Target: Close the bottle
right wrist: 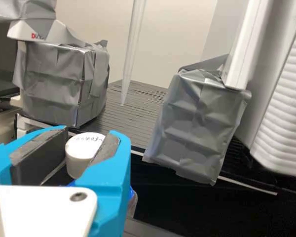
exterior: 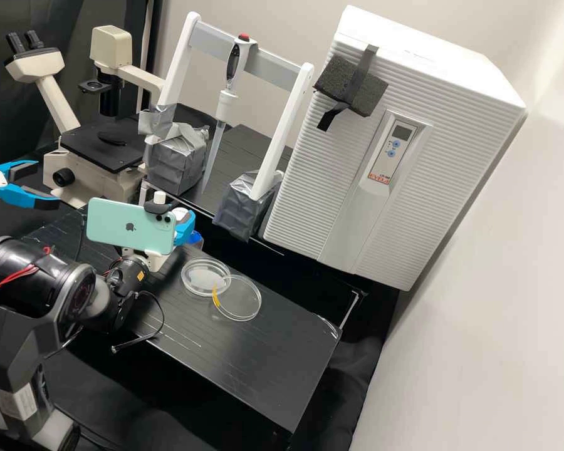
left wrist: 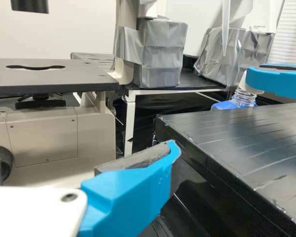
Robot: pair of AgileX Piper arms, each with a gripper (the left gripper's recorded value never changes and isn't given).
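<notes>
The left gripper [exterior: 44, 183], beside the microscope [exterior: 88, 156], and the right gripper [right wrist: 86, 136] are white blocks bearing two bright blue fingers [right wrist: 113, 168] lined with dark grey pads [right wrist: 37, 158], one dark screw [right wrist: 78, 196] in each white plate. In front of the microscope, the right arm [exterior: 19, 326] is dark grey, with a glossy cylindrical joint [exterior: 37, 275], red wires [exterior: 6, 279] and a looping black cable [exterior: 156, 313].

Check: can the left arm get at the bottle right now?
Probably not cleanly. The right gripper, shut on the cap, holds the bottle from the side, a finger on either side of its top. The left gripper is open, off by the microscope, with the black platform partly between.
</notes>
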